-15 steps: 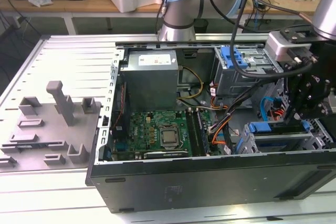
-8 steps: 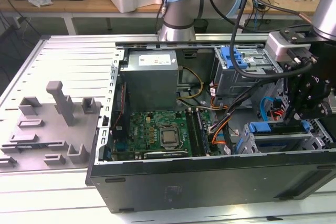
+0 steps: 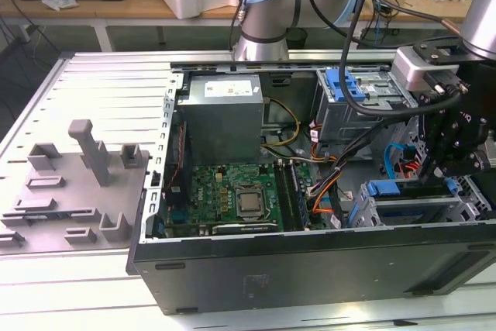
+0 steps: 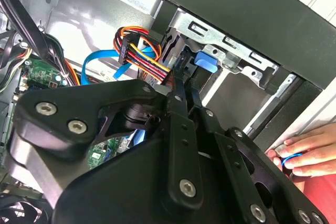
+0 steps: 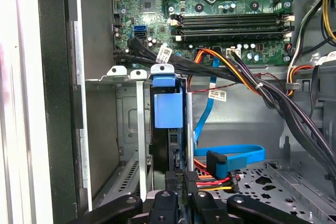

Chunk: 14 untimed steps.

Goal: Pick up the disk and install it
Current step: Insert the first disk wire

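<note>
Gripper (image 3: 448, 162) hung over the near-right drive bay (image 3: 411, 208) of the open PC case (image 3: 310, 257); it was clenched nearly shut. The disk (image 5: 167, 129) sat upright in that bay, blue carrier showing, someone's hand (image 4: 304, 153) beside the case.

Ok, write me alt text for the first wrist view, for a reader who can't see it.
Looking into an open computer case, the robot's black pincer sits at a metal drive bay, where the disk, in its blue carrier, stands edge-on in a slot. Beyond lie the green motherboard and bundled cables, with a blue data cable beside the bay.
</note>
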Tool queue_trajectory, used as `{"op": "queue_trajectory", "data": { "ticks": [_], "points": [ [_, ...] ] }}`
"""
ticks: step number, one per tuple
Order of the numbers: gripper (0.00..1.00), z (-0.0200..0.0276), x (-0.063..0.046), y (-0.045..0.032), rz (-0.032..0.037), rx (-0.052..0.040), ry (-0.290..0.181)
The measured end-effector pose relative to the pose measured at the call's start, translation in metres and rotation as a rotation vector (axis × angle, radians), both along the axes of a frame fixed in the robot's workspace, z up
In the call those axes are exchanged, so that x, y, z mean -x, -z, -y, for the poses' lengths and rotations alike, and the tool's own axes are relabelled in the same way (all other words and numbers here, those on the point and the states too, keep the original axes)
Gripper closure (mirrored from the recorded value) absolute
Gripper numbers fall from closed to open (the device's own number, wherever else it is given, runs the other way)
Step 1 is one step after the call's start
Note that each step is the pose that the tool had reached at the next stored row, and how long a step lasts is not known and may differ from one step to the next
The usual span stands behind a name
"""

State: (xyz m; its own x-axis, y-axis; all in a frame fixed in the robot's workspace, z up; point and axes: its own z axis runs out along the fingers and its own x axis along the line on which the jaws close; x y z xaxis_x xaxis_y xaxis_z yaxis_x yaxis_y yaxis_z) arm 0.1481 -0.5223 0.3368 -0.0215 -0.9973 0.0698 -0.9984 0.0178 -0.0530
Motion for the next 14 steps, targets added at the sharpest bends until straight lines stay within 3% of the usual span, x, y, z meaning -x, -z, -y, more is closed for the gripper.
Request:
{"op": "queue_trajectory", "data": {
  "ticks": [12, 14],
  "points": [
    [0.82, 0.0001, 0.0, -0.0015, 0.0001, 0.0004, 0.0],
    [0.7, 0.0, 0.0, -0.0024, 0.0, -0.0001, 0.0]
  ]
}}
